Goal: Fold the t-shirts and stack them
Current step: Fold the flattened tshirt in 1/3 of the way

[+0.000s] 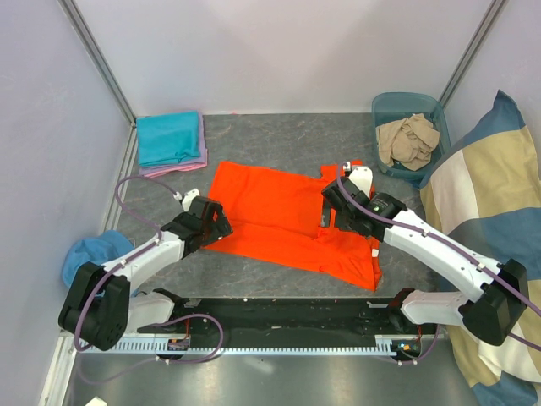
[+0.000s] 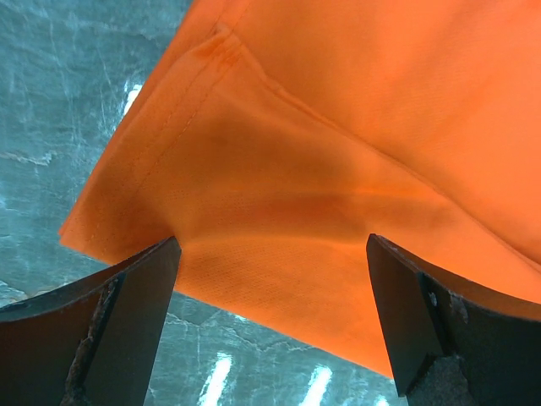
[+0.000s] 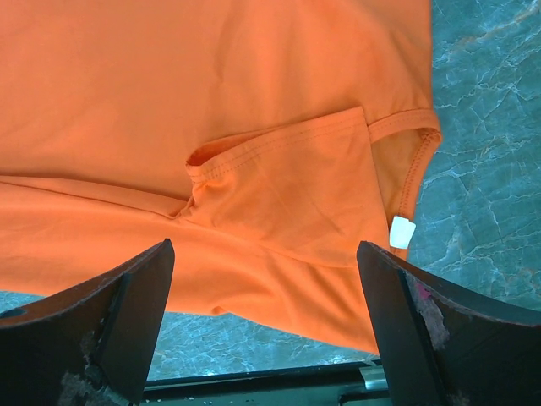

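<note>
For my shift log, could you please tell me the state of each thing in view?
orange t-shirt: spread out, one sleeve folded in
teal t-shirt: folded, atop the stack
pink-lilac t-shirt: folded, under the teal
beige t-shirt: crumpled in the bin
left gripper: open over orange cloth
right gripper: open over orange cloth

The top external view looked down from above and behind the arm bases (image 1: 95,311), wide enough to take in the whole table (image 1: 279,135). Each wrist view looked steeply down from close range between its own dark fingers (image 2: 110,330). All three shared the orange t-shirt (image 1: 270,211): the left wrist view showed a hemmed corner, the right wrist view the part around its white label (image 3: 402,232).
</note>
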Robot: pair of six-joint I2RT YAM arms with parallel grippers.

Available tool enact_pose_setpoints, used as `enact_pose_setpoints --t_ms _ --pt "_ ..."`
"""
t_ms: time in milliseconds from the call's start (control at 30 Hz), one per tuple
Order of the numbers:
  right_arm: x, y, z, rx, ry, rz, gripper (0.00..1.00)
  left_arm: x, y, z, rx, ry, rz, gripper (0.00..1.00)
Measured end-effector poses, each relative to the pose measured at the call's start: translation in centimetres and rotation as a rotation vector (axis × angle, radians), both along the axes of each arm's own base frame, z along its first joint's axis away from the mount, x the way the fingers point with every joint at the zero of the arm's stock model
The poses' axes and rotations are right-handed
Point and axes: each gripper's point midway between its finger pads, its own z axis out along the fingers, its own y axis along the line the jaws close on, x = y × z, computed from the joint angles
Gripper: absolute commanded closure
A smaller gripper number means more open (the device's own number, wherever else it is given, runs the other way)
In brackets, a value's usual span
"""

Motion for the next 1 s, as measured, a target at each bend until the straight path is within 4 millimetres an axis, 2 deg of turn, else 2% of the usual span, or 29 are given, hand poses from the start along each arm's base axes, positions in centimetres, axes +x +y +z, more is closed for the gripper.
enact_pose_setpoints --t_ms 67,400,667,900,1000 --pt "-0.1 0.0 -0.1 -0.002 0.002 0.002 0.02 -0.2 0.1 -0.7 0.004 0.012 0.007 0.0" --pt "0.0 0.2 -0.1 0.003 -0.001 0.016 0.02 -0.4 0.3 -0.6 -0.028 0.002 0.08 0.0" --pt "0.0 0.4 -0.1 0.007 0.005 0.034 0.02 -4.0 0.1 -0.6 -0.054 0.031 0.087 0.0" --pt "0.0 0.6 -0.2 0.011 0.007 0.039 0.02 -6.2 0.2 -0.7 -0.04 0.078 0.069 0.0" --pt "-0.1 0.5 -0.3 0.01 0.012 0.041 0.02 -7.1 0.4 0.0 -0.033 0.093 0.056 0.0"
